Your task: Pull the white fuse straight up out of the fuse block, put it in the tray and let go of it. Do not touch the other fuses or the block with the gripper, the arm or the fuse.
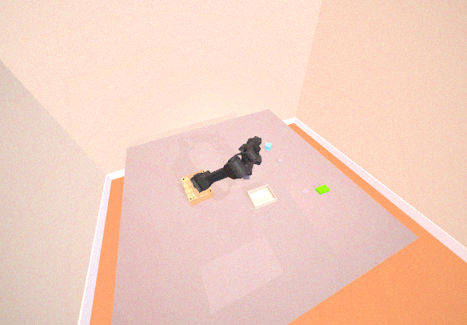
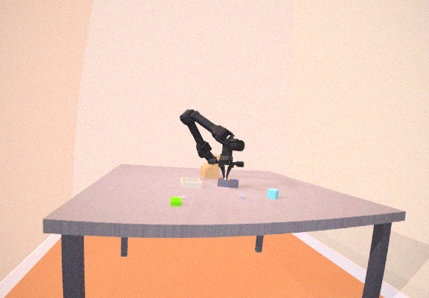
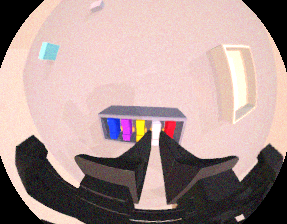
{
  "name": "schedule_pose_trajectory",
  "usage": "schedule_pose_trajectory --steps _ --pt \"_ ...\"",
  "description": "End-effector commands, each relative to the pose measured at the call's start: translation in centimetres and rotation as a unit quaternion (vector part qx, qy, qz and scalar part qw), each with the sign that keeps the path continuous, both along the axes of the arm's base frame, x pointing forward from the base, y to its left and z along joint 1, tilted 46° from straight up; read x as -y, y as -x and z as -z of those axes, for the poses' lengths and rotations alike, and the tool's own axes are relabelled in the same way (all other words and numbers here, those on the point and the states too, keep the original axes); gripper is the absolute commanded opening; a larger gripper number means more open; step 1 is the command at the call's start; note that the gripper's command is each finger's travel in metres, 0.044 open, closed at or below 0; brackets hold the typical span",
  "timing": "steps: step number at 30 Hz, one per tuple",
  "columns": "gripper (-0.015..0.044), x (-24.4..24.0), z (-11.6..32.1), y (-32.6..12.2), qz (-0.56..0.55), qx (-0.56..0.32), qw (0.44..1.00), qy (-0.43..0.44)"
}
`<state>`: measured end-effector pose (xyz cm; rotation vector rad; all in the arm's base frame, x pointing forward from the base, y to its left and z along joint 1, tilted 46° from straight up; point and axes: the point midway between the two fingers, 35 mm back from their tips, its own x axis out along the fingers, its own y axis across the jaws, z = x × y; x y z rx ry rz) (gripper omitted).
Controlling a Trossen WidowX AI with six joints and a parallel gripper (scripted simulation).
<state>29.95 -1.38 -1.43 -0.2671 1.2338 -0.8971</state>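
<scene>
The white fuse (image 3: pixel 156 127) stands in the dark grey fuse block (image 3: pixel 144 111) (image 2: pixel 228 184) (image 1: pixel 246 177), between the yellow fuse (image 3: pixel 140 128) and the red fuse (image 3: pixel 170 128). The purple fuse (image 3: pixel 126 129) and the blue fuse (image 3: pixel 113 128) stand farther left in the wrist view. My gripper (image 3: pixel 155 133) (image 2: pixel 225 178) points down at the block and is shut on the white fuse, with the fingertips close to its neighbours. Any gap to them is too small to tell. The cream tray (image 3: pixel 225 85) (image 2: pixel 192 186) (image 1: pixel 265 204) stands apart, right of the block in the wrist view; no fuse shows in it.
A cyan cube (image 1: pixel 268 146) (image 2: pixel 272 194) (image 3: pixel 49 51) and a small pale cube (image 1: pixel 280 161) (image 2: pixel 242 197) (image 3: pixel 97 6) lie beyond the block. A green block (image 1: pixel 322 190) (image 2: pixel 175 202) lies beyond the tray, near a pale flat piece (image 1: pixel 305 191). The arm's base stands at a wooden block (image 1: pixel 201 199) (image 2: pixel 210 172).
</scene>
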Motion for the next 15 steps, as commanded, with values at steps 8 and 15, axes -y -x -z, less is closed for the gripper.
schedule_pose_trajectory --steps 8,15 --pt "0.0 -0.51 -0.48 -0.07 0.001 0.004 1.0 -0.002" --pt "0.0 -0.76 -0.71 -0.06 0.001 0.003 1.0 -0.002"
